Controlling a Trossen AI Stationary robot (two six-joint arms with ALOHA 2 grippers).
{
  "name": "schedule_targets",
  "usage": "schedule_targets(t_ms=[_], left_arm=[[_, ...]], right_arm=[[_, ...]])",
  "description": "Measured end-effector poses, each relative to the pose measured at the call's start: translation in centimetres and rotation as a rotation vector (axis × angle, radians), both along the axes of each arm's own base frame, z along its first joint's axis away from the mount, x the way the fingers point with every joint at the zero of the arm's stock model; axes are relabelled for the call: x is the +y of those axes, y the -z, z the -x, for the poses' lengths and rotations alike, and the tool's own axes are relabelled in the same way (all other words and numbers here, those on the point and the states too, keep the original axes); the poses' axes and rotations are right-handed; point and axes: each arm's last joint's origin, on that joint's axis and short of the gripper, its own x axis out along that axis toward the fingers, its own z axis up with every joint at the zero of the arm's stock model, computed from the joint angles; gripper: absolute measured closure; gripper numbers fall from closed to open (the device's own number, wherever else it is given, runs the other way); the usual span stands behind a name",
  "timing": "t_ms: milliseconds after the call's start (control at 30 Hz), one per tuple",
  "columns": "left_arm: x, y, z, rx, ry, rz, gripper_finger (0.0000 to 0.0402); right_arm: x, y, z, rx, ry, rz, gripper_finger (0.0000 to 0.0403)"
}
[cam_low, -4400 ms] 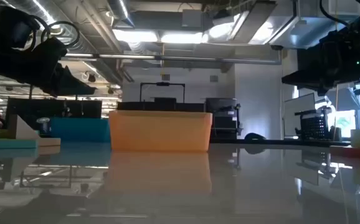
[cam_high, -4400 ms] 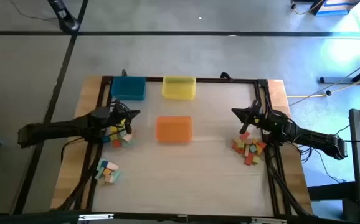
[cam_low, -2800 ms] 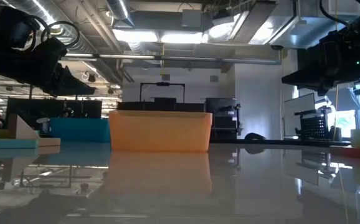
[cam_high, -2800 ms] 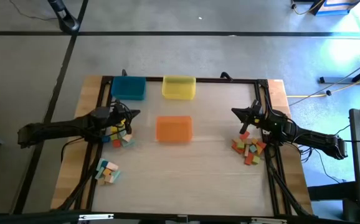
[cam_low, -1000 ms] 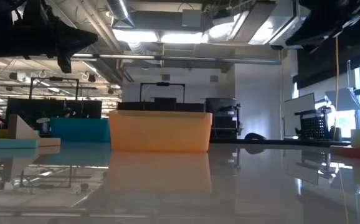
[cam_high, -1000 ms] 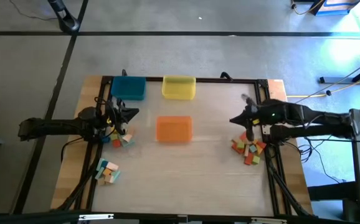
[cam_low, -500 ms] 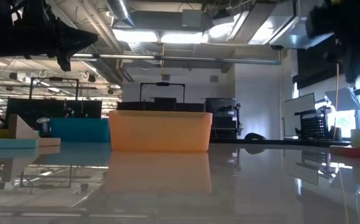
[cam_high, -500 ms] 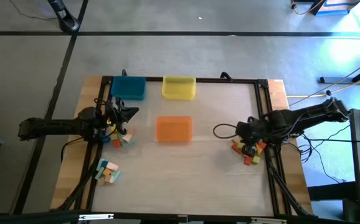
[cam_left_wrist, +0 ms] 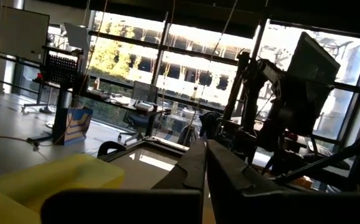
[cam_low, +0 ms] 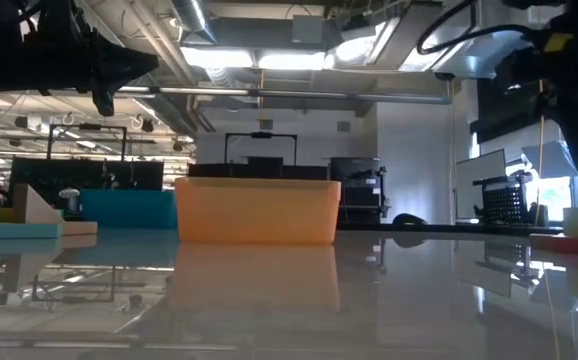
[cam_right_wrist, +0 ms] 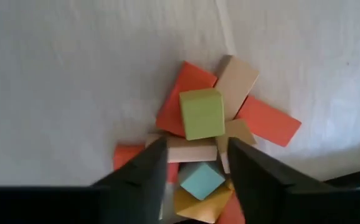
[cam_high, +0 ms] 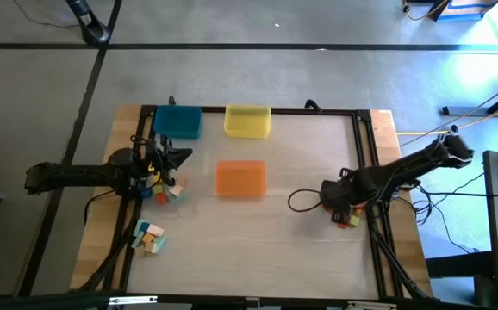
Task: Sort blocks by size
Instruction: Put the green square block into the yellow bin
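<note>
The right gripper (cam_right_wrist: 195, 168) hangs over the heap of small coloured wooden blocks (cam_high: 345, 213) at the table's (cam_high: 292, 258) 3 o'clock edge, its fingers spread and straddling the pile, nothing pinched yet; in the right wrist view the pale green wooden cube (cam_right_wrist: 202, 114) sits on top of the heap just ahead of the fingertips, while the small light-blue wooden cube (cam_right_wrist: 198, 181) lies squarely in the gap between them, so by my judgement that one is the nearer pick; the flat red-orange wooden slabs (cam_right_wrist: 268, 121) fan out beneath, their long axes slanting across the line of the fingers. The left gripper (cam_high: 173, 157), fingers pressed together and empty, waits above the second cluster of blocks (cam_high: 164, 189) at 9 o'clock; a third small cluster (cam_high: 149, 237) lies toward 7 o'clock. The orange rectangular tray (cam_high: 240, 178) sits mid-table, nearest the right arm; the blue rectangular tray (cam_high: 178, 120) and yellow rectangular tray (cam_high: 248, 120) stand at 11 and 12.
</note>
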Motion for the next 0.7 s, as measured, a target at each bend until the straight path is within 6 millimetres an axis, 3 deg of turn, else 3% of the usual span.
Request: schedule_targets(t_ms=[200,700], left_arm=[[0.0,0.0,0.0,-0.005,0.001,0.005,0.0399],[0.0,-0.6,0.2,-0.075,0.007,0.016,0.0399]], right_arm=[[0.4,2.4,0.5,0.025,-0.079,0.016,0.0148],[0.2,5.1,0.7,-0.056,-0.077,0.038,0.0143]])
